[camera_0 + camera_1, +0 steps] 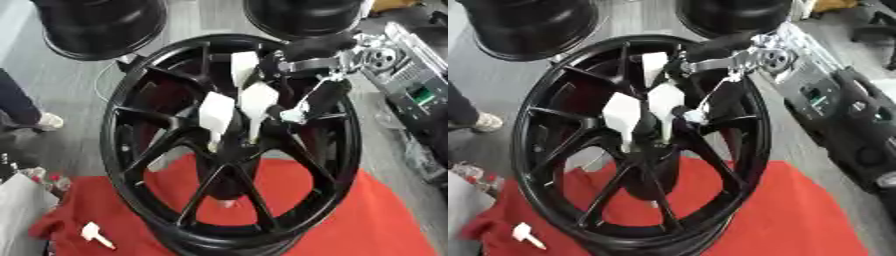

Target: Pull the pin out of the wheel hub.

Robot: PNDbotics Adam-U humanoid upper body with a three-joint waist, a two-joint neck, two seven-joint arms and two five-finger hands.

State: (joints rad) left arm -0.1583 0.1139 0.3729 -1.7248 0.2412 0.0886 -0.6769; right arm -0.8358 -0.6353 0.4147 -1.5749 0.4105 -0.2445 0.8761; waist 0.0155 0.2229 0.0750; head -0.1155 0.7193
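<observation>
Black wheel (157,165) stood on red cloth (376,220). White pins (217,114) stuck in hub, middle. Right hand (319,97) reached in beside them; fingers too dark, couldn't tell. Loose pin (94,234) lay on cloth.

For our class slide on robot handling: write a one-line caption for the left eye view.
Robot's right hand reaches over a black wheel on red cloth, beside white pins at its hub.
</observation>
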